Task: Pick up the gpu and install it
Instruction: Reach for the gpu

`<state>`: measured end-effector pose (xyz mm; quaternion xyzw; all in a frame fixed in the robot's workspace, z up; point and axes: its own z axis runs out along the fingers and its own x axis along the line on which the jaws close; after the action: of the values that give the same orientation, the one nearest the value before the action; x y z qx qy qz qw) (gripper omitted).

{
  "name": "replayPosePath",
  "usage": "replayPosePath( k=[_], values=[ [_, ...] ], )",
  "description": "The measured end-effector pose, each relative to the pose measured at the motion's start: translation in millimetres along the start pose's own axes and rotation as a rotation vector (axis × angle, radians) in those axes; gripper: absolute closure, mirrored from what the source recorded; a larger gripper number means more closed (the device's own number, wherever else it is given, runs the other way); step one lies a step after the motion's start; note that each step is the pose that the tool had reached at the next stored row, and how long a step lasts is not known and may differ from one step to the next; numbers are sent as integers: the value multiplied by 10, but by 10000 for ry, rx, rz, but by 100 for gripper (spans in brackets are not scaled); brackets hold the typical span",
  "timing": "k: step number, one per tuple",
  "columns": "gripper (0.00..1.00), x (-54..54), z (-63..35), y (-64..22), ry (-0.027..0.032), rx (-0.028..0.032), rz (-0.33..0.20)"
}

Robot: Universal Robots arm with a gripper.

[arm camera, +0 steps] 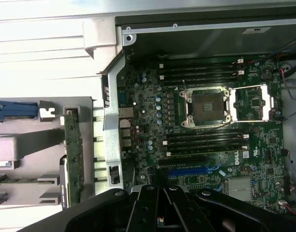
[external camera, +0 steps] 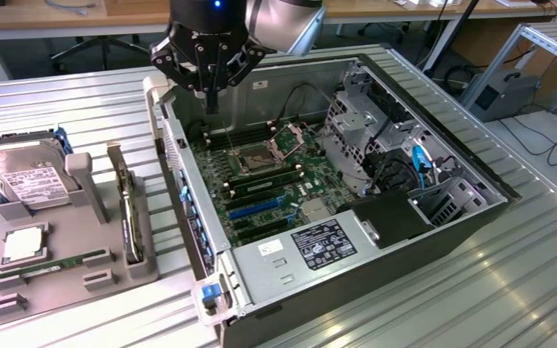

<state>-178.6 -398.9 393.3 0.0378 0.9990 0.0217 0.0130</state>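
The open computer case [external camera: 385,290] lies on the slatted desk [external camera: 510,290]. One of its walls rises between the motherboard [external camera: 278,181] and the grey holder [external camera: 56,283], where the gpu [external camera: 127,210] stands on edge. A low crossing toward the card could, I judge, clip that wall or tip the card askew. The jaws hang over the case's corner, fully closed and gripping nothing.

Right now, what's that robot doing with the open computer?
A robot arm hangs over the open computer case, above the motherboard. Its jaws are shut, with nothing seen in them. The gpu it should install stands on edge in the gray holder beside the case, near a hard drive. So the card is not yet picked up.
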Motion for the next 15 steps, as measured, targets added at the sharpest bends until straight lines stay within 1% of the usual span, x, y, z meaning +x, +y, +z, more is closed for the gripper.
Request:
replayPosePath(
  k=[15],
  values=[
    [89, 43, -1, -3, 0, 0, 1]
  ],
)
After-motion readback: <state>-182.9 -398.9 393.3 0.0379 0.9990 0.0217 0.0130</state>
